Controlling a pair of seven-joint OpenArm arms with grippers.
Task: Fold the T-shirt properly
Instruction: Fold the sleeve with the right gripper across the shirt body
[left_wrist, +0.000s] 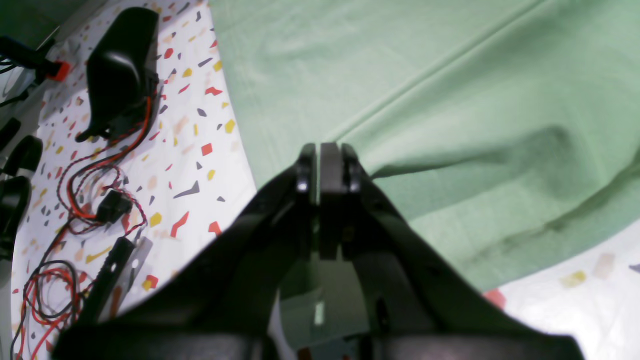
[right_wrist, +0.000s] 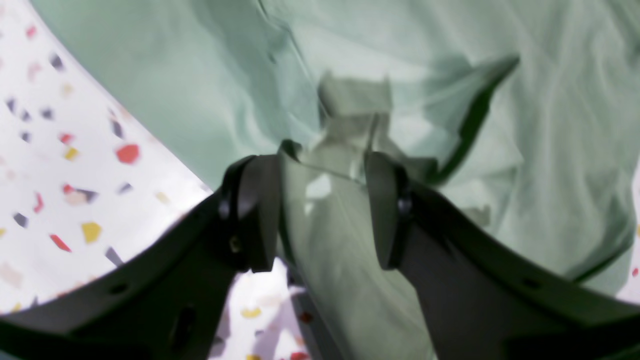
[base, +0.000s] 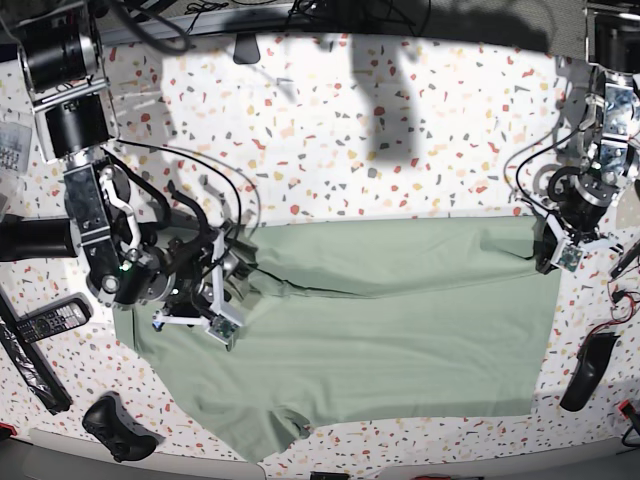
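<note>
Lying spread across the speckled terrazzo-patterned table (base: 400, 130), the pale green T-shirt (base: 400, 340) is seen in the base view with its upper part folded over along a long crease that runs nearly the whole width. The left gripper (left_wrist: 324, 165) is seen in its wrist view with the jaws pressed fully together, poised over the edge of the cloth; whether a thin edge of fabric is pinched between them cannot be told. In the base view this gripper (base: 560, 250) is placed at the shirt's upper corner on that view's right. The right gripper (right_wrist: 322, 200) is shown with its jaws standing apart, and nothing is held between them. In the base view it (base: 225, 290) is above the shirt's opposite end, where the cloth is rumpled beneath it. Beside the left arm, a black handheld device (left_wrist: 120, 70) and a tangle of red and black wires (left_wrist: 85, 200) are laid on the table, clear of the shirt. A remote control (base: 40, 322) and a black game controller (base: 115, 425) are seen near the right arm, just off the cloth's edge.
</note>
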